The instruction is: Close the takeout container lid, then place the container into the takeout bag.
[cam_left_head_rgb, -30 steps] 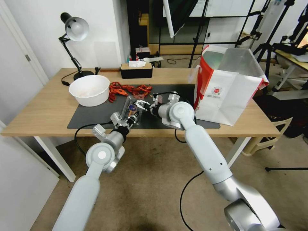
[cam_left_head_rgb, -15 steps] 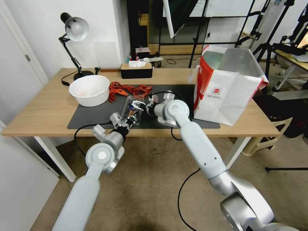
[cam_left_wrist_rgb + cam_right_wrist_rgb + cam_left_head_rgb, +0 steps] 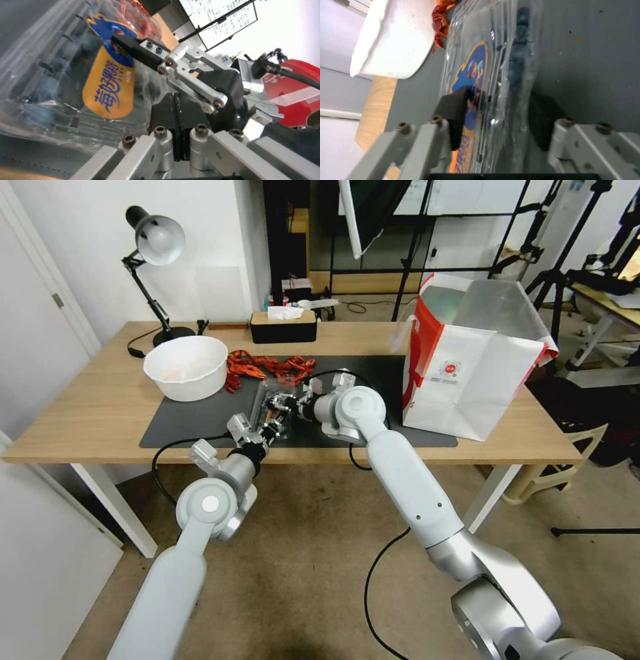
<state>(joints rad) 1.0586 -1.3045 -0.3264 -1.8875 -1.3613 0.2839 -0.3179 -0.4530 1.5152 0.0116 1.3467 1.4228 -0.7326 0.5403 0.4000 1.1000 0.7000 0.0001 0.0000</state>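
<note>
- I read this as the lid-closing step: my right gripper [image 3: 493, 120] has its two dark pads either side of the clear box [image 3: 270, 403], one by the labelled lid [image 3: 470, 82] and one by the berry side, closing to squeeze the halves toward each other.
- In the right wrist view the pads don't look clamped against the plastic yet, so I call that gripper still closing on the box, merely straddling it.
- My left gripper [image 3: 178, 110] sits at the near edge of the box with its black pads together; I see no plastic between them, so it seems to brace the box, not grip it.
- The box lies on the dark mat [image 3: 200, 420], near the table's front edge, between the two grippers, with the white bowl [image 3: 187, 367] and a heap of red crayfish [image 3: 267, 365] behind it.
- The label faces the left wrist camera, and the right gripper's upper finger [image 3: 140, 51] lies across it.
- I cannot tell whether the rim has snapped shut; the layers look close but not clearly seated.
- Next, I judge, calls for a firm, even squeeze until the rim catches, without crushing the thin plastic or letting the box skid on the mat.
- The paper bag [image 3: 467, 380] stands upright and open to my right, well apart from the box, so a lift and carry across remains.
</note>
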